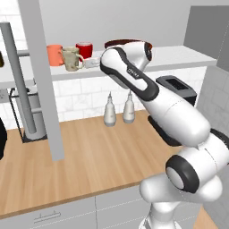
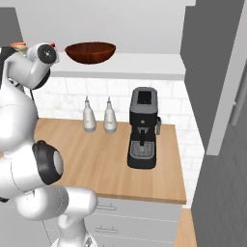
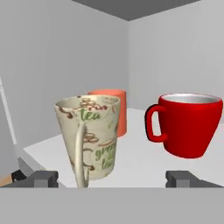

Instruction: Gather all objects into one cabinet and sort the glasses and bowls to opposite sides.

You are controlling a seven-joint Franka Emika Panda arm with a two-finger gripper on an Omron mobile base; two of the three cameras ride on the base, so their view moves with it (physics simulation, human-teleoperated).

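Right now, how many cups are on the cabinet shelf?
3. The orange mug sits at the left end, the beige mug just in front and right of it, and the red cup behind to the right.

Arm reaches up and forward, pincer (image 3: 111, 178) level, fingers spread wide, holding nothing.

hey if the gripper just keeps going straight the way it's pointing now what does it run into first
Most likely the beige mug: it stands nearest, its handle just ahead of the open gripper, left of centre. The red cup sits farther right, the orange mug behind. Dead centre may pass between them; depth is unclear.
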